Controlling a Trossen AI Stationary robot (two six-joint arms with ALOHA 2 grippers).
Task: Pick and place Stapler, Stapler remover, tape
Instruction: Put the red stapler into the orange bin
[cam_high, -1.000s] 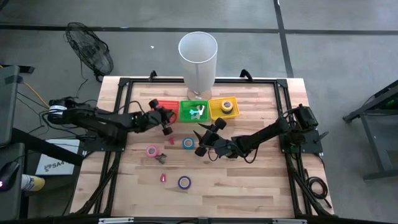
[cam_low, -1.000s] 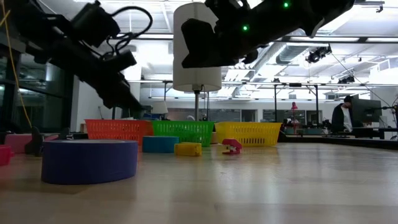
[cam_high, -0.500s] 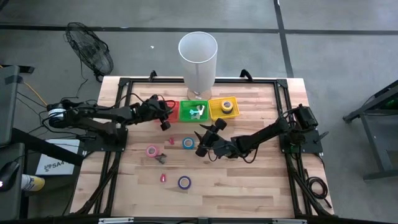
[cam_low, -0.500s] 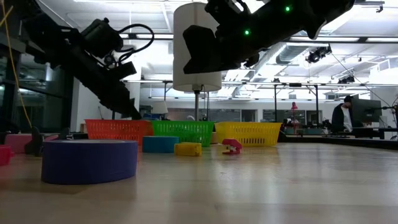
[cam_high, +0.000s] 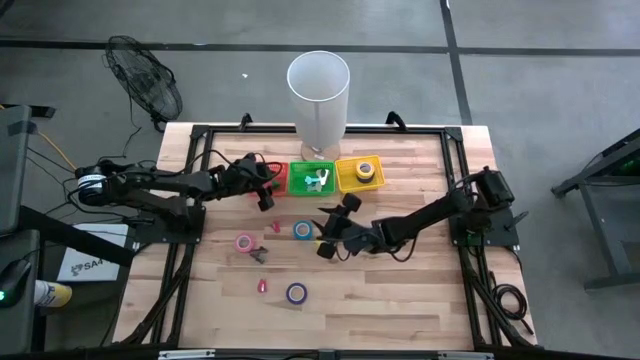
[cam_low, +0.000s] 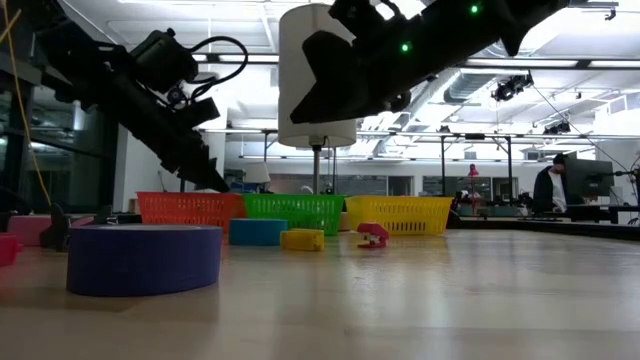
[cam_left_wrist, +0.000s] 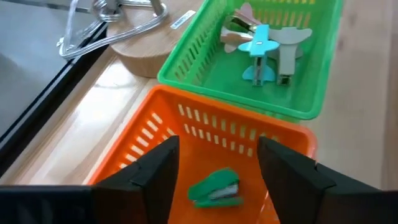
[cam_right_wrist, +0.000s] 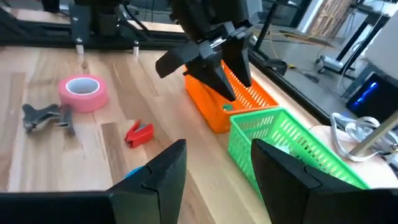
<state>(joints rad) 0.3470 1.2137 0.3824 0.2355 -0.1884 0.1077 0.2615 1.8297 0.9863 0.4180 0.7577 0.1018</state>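
Stapler (cam_left_wrist: 214, 188) in orange basket (cam_left_wrist: 140, 146); green basket (cam_left_wrist: 186, 59) adjacent.

no readable text, labels, brands, numbers or signs in any view except partly readable lettering on a white box beside the table

I saw a light wooden table (cam_high: 400, 290) carrying everything. Along its far edge sat three baskets in a row — orange (cam_high: 268, 172), green (cam_high: 312, 179), yellow (cam_high: 362, 173) — with a tall white cylinder (cam_high: 318, 92) behind them. Loose on the wood lay a pink tape roll (cam_high: 244, 242), a blue roll (cam_high: 302, 230), a purple roll (cam_high: 296, 293), a small red stapler (cam_high: 275, 227) and a dark staple remover (cam_high: 260, 256).
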